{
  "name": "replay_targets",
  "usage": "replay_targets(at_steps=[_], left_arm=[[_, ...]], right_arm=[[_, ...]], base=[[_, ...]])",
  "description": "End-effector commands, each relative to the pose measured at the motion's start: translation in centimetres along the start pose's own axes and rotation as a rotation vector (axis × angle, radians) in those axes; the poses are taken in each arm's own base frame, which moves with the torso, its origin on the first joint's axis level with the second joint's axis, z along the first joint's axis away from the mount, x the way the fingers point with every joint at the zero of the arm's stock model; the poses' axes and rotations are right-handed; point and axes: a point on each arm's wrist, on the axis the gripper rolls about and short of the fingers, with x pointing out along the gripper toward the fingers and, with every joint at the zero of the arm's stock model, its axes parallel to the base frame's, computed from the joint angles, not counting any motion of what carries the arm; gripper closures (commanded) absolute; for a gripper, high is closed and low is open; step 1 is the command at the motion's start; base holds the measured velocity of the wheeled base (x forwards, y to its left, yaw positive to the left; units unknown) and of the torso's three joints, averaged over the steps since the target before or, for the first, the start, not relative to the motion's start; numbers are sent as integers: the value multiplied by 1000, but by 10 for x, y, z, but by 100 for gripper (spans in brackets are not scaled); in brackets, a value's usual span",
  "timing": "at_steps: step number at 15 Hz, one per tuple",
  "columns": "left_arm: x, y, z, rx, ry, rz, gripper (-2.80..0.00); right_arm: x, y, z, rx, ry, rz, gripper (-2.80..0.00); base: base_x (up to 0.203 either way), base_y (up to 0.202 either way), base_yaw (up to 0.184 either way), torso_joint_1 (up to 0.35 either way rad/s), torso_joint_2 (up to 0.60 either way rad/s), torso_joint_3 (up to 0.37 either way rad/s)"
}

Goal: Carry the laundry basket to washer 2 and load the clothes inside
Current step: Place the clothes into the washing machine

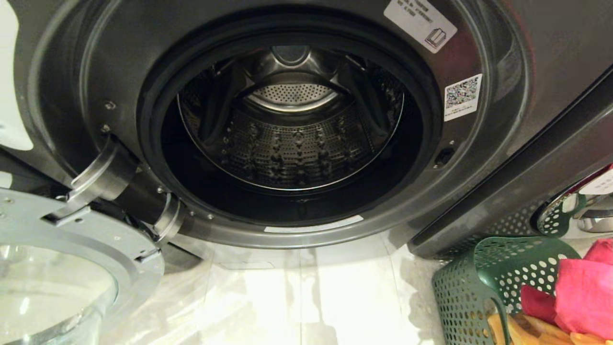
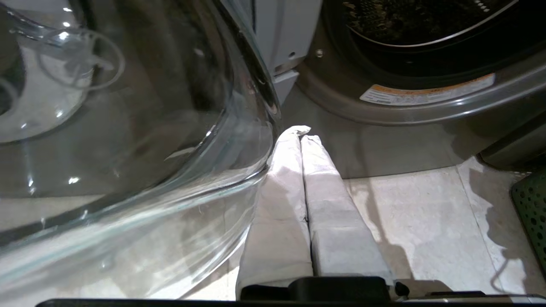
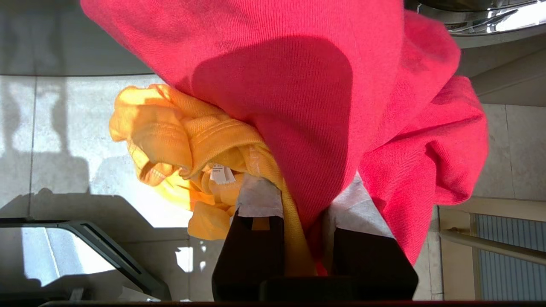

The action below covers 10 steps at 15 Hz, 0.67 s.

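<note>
The dark grey washer (image 1: 96, 72) fills the head view, its round door (image 1: 72, 249) swung open at the lower left and the steel drum (image 1: 292, 143) bare inside. At the lower right stands the green perforated laundry basket (image 1: 459, 297), holding a pink-red garment (image 1: 584, 292) and a yellow one (image 1: 522, 330). My right gripper (image 3: 303, 187) is shut on the pink-red garment (image 3: 320, 85) together with the yellow garment (image 3: 170, 140); cloth hides its fingertips. My left gripper (image 2: 300, 133) is shut and empty, close beside the door's glass bowl (image 2: 128, 128), low over the floor.
Pale floor tiles (image 1: 306, 297) lie between the open door and the basket. A second dark grey machine front (image 1: 527, 167) with a chrome ring (image 1: 596, 220) stands right of the washer, just behind the basket. The basket's edge (image 2: 533, 213) shows in the left wrist view.
</note>
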Motion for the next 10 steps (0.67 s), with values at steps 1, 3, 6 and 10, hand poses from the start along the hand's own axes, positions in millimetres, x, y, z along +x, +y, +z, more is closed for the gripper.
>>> replay_targets(at_steps=[1,3,6,10], left_arm=[[2,1,-11,0,39,12,0],[2,1,-11,0,41,12,0],[2,1,-11,0,40,12,0],[2,1,-11,1,39,12,0]], right_arm=[[0,0,0,-2,5,1,0],[1,0,-1,-2,8,1,0],[1,0,-2,-2,13,2,0],[1,0,-2,-2,12,4,0]], base=[[0,54,-3,3,2,6],[0,0,0,0,0,0],[0,0,0,0,0,0],[0,0,0,0,0,0]])
